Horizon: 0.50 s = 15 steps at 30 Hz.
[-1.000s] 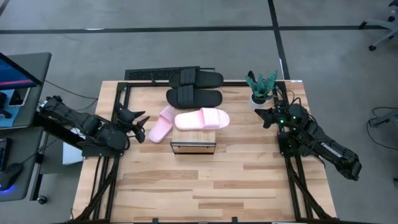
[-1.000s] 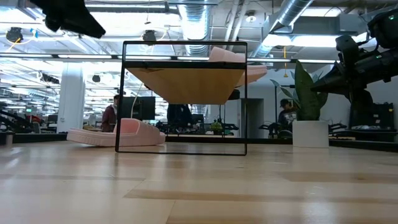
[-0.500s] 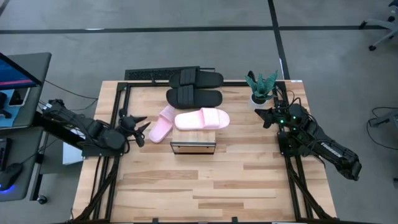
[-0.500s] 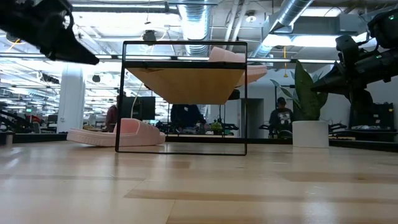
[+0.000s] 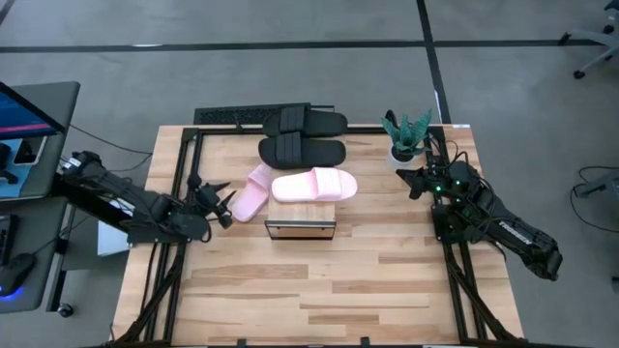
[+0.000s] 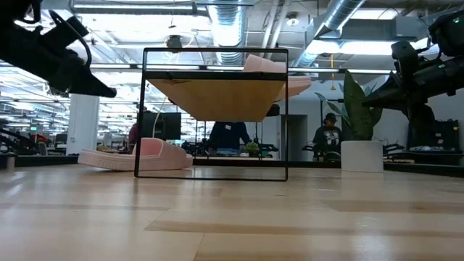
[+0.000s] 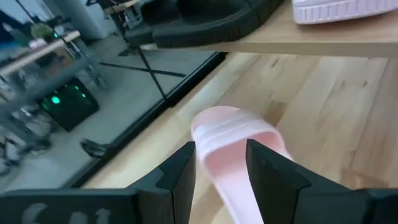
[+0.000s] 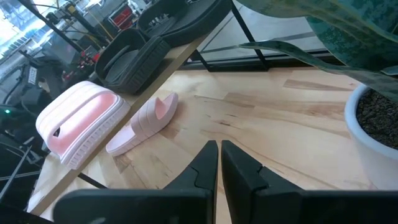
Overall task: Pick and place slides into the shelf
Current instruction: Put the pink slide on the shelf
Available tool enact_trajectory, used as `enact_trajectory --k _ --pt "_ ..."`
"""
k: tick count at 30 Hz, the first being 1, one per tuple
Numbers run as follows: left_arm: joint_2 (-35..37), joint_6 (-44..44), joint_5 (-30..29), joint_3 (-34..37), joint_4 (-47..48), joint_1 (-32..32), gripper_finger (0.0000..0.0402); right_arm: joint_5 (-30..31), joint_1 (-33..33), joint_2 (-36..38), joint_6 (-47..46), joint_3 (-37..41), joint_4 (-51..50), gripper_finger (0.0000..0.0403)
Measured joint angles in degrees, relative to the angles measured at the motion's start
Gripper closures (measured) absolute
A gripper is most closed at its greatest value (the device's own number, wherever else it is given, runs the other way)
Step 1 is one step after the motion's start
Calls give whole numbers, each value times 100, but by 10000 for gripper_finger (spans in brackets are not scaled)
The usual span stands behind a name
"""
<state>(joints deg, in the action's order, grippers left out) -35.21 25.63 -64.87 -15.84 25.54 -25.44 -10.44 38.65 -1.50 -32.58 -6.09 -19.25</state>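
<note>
The left gripper point(image 5: 224, 201) is hovering near the left edge of the worktop point(image 5: 319, 280), right beside the pink slide on the worktop point(image 5: 250, 191). Its jaws are standing apart, with the heel of that slide showing between the fingers point(image 7: 178, 174) in the left wrist view.

The shelf point(image 5: 301, 228) is standing near the middle of the worktop. 1 pink slide point(image 5: 314, 186) is lying on its plank top, and 2 black slides point(image 5: 303, 137) are lying there too, toward the back edge.

The right gripper point(image 5: 406, 177) is waiting near the right edge, beside a potted plant point(image 5: 406, 135). Its jaws are sitting together.
</note>
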Motion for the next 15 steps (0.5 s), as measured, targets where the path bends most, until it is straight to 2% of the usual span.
enact_trajectory --k 5,8,11,15 --pt "-386 940 65 33 -380 355 269 0 0 0 0 -2 0 390" --pt "-563 1336 573 33 -429 737 269 1 -1 0 0 0 0 390" --pt "-789 1260 1073 33 -716 1113 269 1 0 0 0 0 0 390" --pt "-1054 797 1440 33 -1403 1534 269 0 0 0 0 0 0 390"
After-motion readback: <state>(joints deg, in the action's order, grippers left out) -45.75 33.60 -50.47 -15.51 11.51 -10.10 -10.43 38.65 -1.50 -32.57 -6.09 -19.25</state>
